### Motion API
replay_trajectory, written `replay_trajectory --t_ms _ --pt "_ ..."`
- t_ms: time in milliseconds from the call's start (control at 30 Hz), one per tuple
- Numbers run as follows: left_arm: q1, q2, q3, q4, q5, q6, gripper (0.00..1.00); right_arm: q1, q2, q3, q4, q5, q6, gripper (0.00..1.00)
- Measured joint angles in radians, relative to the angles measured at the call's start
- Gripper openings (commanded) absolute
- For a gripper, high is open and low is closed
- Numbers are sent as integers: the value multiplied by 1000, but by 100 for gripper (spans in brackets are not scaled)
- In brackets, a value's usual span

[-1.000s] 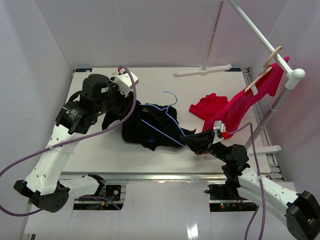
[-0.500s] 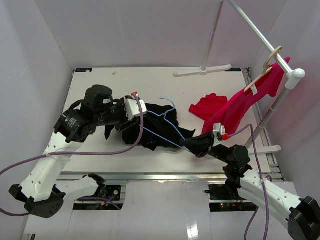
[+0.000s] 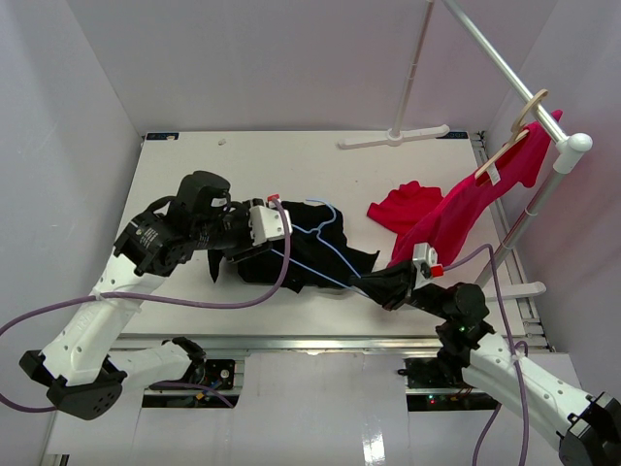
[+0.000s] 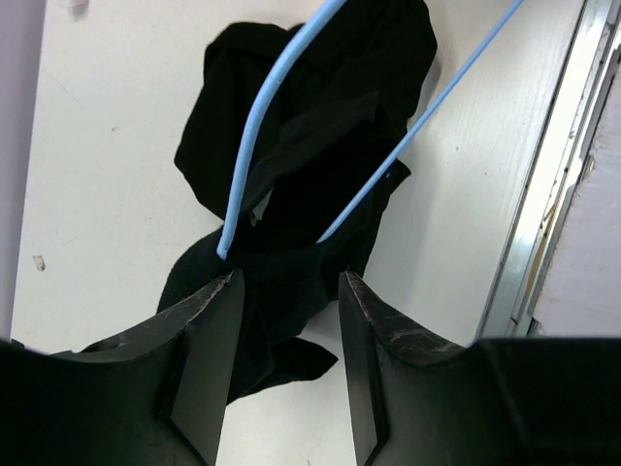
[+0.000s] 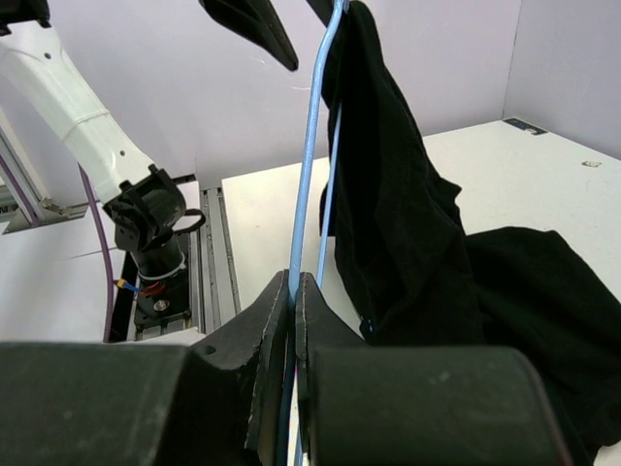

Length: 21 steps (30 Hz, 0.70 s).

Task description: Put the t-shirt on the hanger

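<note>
The black t-shirt point(image 3: 309, 254) lies bunched at the table's middle, partly draped over the light-blue wire hanger point(image 3: 330, 243). The hanger's hook point(image 3: 330, 208) points to the far side. My right gripper point(image 3: 369, 284) is shut on the hanger's wire at its right end; in the right wrist view the wire point(image 5: 312, 146) rises out of the shut gripper point(image 5: 294, 280) with the t-shirt point(image 5: 398, 214) hanging beside it. My left gripper point(image 3: 254, 249) hovers at the shirt's left end. Its jaws point(image 4: 288, 283) stand open over the black cloth point(image 4: 291, 194) and the hanger wire point(image 4: 250, 155), gripping nothing.
A red shirt point(image 3: 480, 194) hangs on a wooden hanger point(image 3: 514, 136) from the rack pole point(image 3: 505, 63) at right, its tail point(image 3: 403, 206) resting on the table. The rack's white feet point(image 3: 393, 138) stand at the back and at the near right. A metal rail point(image 3: 320, 342) runs along the near edge.
My left gripper has swung right and nearer, down to the t-shirt's left end, with its jaws slightly narrower. The right gripper has drawn the hanger a little nearer.
</note>
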<state>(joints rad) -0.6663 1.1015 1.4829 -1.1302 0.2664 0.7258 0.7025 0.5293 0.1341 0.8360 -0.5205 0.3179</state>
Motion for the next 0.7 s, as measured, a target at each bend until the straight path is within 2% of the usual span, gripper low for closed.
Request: replay_trajectory --t_ms 267,333,400,467,600,700 --pt "-15 -4 -30 19 -94 46 55 0 -45 1 -33 -11 -15 8" --pt "-18 -4 -19 30 -100 53 46 0 -53 1 -34 -9 -15 8" --pt "-20 -4 -10 37 -101 58 19 0 -60 1 -34 -8 -15 8" --pt "-22 -2 -8 39 -98 64 11 0 -67 1 -34 -9 -15 8" --pt "-23 27 -8 38 -89 70 17 0 -77 1 -35 -19 -15 8" --pt "-23 68 14 20 -38 58 18 -1 -72 3 -39 -41 -16 8"
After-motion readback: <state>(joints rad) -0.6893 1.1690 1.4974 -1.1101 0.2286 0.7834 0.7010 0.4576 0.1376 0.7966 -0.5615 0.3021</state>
